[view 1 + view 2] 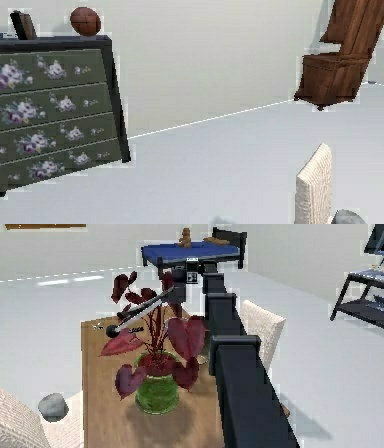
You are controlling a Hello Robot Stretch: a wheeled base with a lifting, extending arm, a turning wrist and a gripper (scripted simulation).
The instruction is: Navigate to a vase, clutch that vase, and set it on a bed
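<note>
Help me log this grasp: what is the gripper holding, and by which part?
Cannot tell: the gripper overlaps the red-leaved plant standing on the table.

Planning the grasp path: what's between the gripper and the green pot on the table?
In the arm side view, the plant's own dark red leaves crowd the stretch between the gripper and the green pot.
</note>
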